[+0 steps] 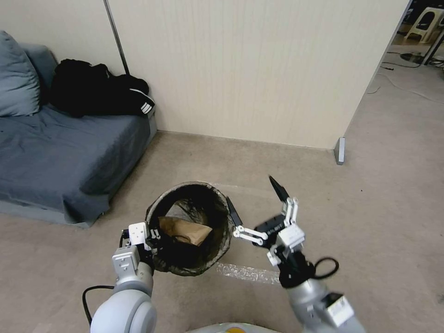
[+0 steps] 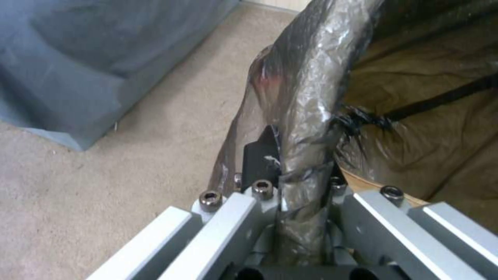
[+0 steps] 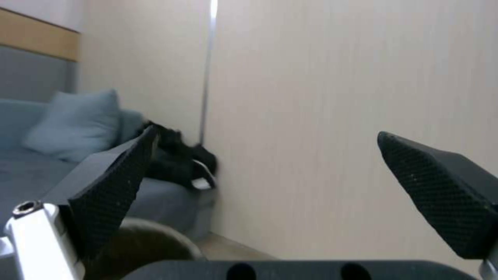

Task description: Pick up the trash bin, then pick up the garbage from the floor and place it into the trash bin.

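The trash bin (image 1: 194, 187), lined with a dark bag, hangs tilted just above the carpet in front of me. My left gripper (image 1: 149, 240) is shut on its near-left rim; in the left wrist view the bag-covered rim (image 2: 306, 116) runs between the closed fingers (image 2: 259, 155). Garbage, a crumpled brown paper bag (image 1: 185, 230), lies inside the bin. My right gripper (image 1: 253, 196) stands open just right of the bin, holding nothing. Its two black pads (image 3: 119, 182) are spread wide, with the bin's rim (image 3: 150, 237) below one of them.
A grey sofa (image 1: 60, 152) with a black jacket (image 1: 97, 92) stands at the left. A beige wall panel (image 1: 240, 69) runs behind the bin. A strip of clear tape (image 1: 247, 273) lies on the carpet. Open carpet lies to the right, with cables and a stool (image 1: 428, 23) far back.
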{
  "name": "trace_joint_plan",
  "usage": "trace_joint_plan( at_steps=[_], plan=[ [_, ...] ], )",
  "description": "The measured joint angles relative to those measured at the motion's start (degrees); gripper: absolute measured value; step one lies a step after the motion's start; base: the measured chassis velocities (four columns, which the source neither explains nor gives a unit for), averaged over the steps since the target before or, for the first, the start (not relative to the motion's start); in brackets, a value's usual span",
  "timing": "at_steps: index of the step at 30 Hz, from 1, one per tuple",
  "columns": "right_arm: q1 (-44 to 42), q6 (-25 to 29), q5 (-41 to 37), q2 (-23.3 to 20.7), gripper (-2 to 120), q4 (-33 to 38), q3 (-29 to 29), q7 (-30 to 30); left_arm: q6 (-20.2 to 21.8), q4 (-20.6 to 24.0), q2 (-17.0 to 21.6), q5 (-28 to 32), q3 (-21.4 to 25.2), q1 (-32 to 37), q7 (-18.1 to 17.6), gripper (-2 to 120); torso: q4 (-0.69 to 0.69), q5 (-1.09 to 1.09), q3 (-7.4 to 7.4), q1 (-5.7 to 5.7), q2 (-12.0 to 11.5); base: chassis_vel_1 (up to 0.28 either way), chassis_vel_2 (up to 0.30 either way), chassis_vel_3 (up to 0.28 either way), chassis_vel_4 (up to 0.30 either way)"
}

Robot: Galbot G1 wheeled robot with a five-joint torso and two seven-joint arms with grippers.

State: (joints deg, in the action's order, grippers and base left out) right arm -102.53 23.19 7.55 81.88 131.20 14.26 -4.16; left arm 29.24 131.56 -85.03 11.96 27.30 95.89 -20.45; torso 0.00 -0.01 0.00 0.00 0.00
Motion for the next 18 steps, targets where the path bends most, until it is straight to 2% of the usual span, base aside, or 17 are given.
trace_joint_plan(
  at_steps=[7,18],
  plan=[
    [-3.51,4.09,2.25,2.32,100,-4.76,2.86,3.59,-0.12,0.19,0.25,1.01,0.62,0.06,-0.21,0,0.00,0.01,0.00,0.00,0.00,0.000,0.000,0.000,0.000],
    [-1.54,4.75,0.59,2.32,100,-8.38,5.64,5.39,-0.19,1.00,0.28,1.51,0.62,0.42,-0.78,0,0.00,0.01,0.00,0.00,0.00,0.000,0.000,0.000,0.000]
  ],
)
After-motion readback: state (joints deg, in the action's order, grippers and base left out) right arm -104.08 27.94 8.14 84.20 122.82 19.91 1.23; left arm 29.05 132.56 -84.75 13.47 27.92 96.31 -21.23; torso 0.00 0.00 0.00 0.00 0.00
